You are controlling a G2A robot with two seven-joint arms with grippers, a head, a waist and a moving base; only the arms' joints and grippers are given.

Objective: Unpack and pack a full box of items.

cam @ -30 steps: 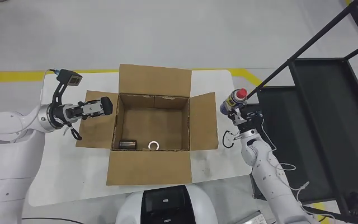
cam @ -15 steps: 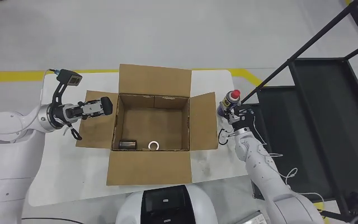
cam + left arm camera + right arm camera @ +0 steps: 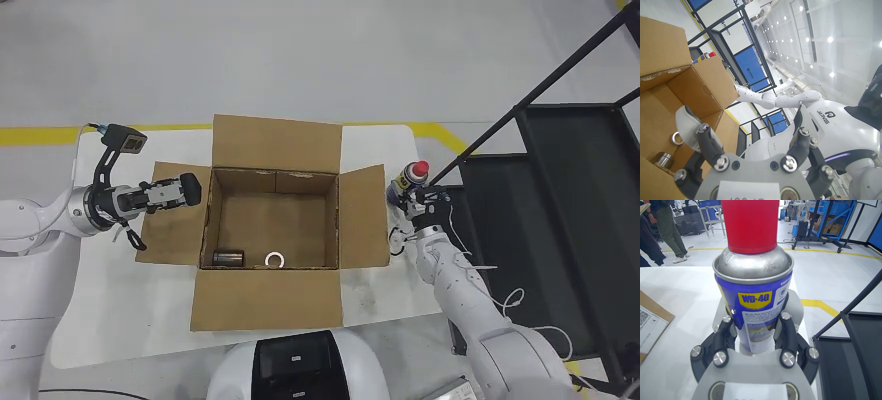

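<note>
An open cardboard box [image 3: 272, 150] sits mid-table with its flaps spread. Inside lie a metal cylinder [image 3: 228, 258] and a metal ring [image 3: 275, 260], the same cylinder [image 3: 663, 157] and ring [image 3: 676, 138] appearing in the left wrist view. My right gripper [image 3: 418, 200] is shut on a blue spray can with a red cap [image 3: 412, 178], held just past the box's right flap; the can [image 3: 753, 294] stands upright between the fingers [image 3: 786, 321]. My left gripper [image 3: 190, 188] hovers open over the left flap, with nothing between its fingers [image 3: 687, 121].
A black metal rack [image 3: 560, 200] stands right of the white table [image 3: 110, 300]. A yellow floor line [image 3: 40, 133] runs behind the table. The box's front flap [image 3: 265, 300] lies toward me.
My right gripper has carried the spray can leftward, closer to the box's right flap. The left arm has kept still.
</note>
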